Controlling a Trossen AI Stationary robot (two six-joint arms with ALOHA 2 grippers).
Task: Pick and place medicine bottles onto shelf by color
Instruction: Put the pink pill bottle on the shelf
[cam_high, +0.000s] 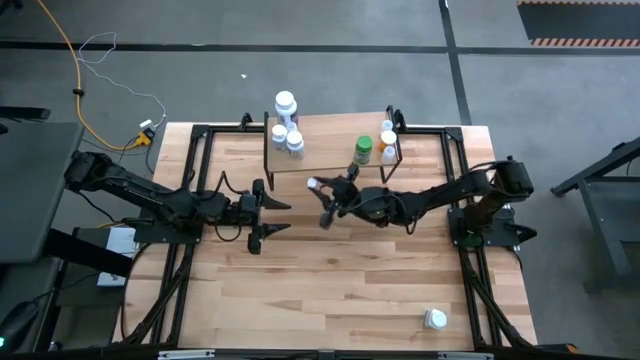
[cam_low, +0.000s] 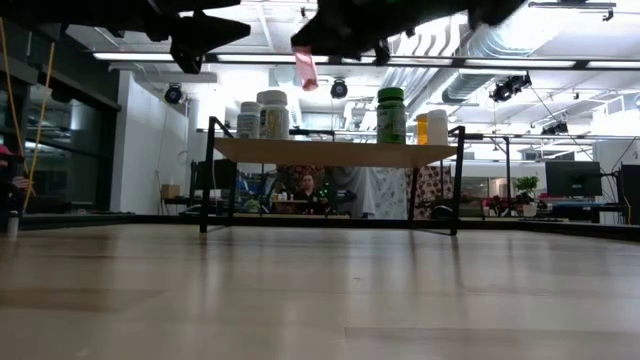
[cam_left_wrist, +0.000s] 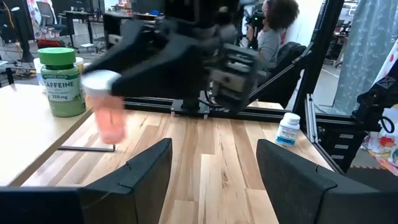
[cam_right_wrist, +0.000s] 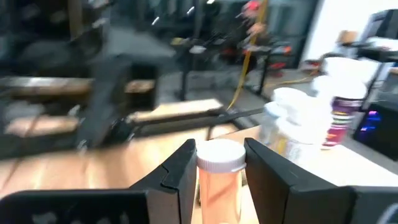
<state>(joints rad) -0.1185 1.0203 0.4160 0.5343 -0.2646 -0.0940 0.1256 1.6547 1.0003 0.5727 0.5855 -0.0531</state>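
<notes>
**Right tool carried a pink bottle by the shelf**

The right tool (cam_high: 322, 200) was clenched on one pink bottle (cam_right_wrist: 217, 176) with a white cap. It held the bottle up in the air, just in front of the shelf (cam_high: 330, 135). In the low view the pink bottle (cam_low: 306, 68) hung above the level of the shelf board.

The left tool (cam_high: 272, 217) waited over the counter (cam_high: 340, 290), to the left of the right tool. Its two fingers were spread apart and held nothing.

The shelf stood at the far side of the counter. On its left end stood three white bottles (cam_high: 287, 128), close together, and one of them was taller. On its right end stood one green bottle (cam_high: 363, 150), one orange bottle (cam_high: 388, 143) and two more white bottles, one behind the orange one and one in front of it. That made more than six bottles on the shelf.

One more small white bottle (cam_high: 435, 319) stood alone on the counter, at the near right corner, well apart from the shelf and from both tools.

A person (cam_left_wrist: 272, 34) sat in the room beyond the counter.
</notes>
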